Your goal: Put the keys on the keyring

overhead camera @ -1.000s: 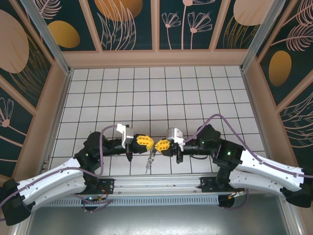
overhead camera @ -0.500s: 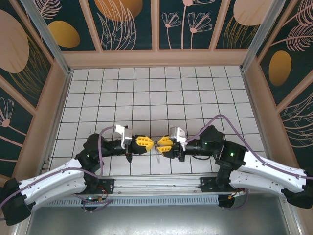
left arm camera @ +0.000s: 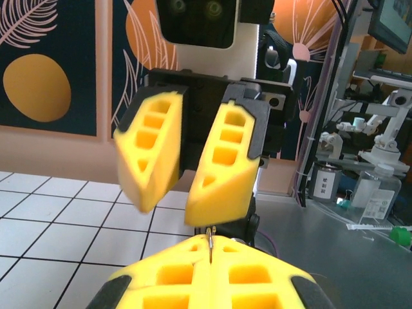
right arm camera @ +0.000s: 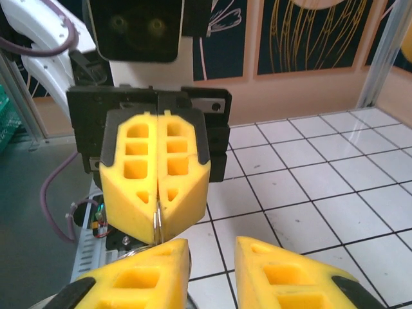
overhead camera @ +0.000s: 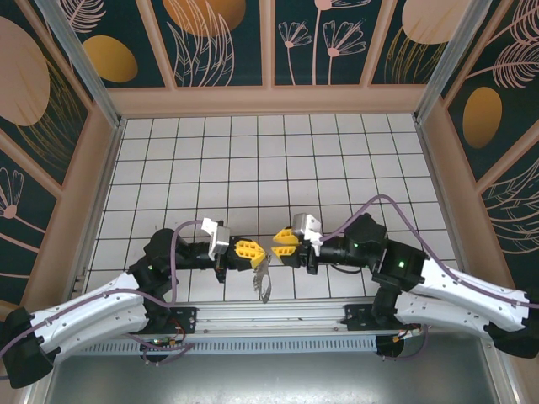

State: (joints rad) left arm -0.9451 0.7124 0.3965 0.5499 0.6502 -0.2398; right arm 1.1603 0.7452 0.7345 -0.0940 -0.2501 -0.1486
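My left gripper [overhead camera: 259, 254] is shut on the keyring [right arm camera: 156, 222], a thin metal ring pinched edge-on between its yellow fingertips [left arm camera: 244, 257]. Small grey keys [overhead camera: 264, 284] dangle below that grip, well above the tiles near the front edge. My right gripper [overhead camera: 275, 245] faces the left one tip to tip, a little apart, open with nothing between its fingers. In the left wrist view the ring [left arm camera: 210, 243] pokes out of the closed left gripper [left arm camera: 210, 250], and the right gripper [left arm camera: 174, 212] hangs spread just beyond it. In the right wrist view my own right gripper [right arm camera: 212, 251] stands apart.
The white tiled floor [overhead camera: 269, 160] stretches behind the grippers to the wooden walls [overhead camera: 269, 101]. The metal front rail [overhead camera: 269, 316] and arm bases lie just in front of the dangling keys. Purple cables [overhead camera: 383, 202] loop over both forearms.
The right gripper has opened and drawn slightly back from the ring. The left gripper has shifted a little toward the front rail, still pinching the ring, with the keys swinging beneath it.
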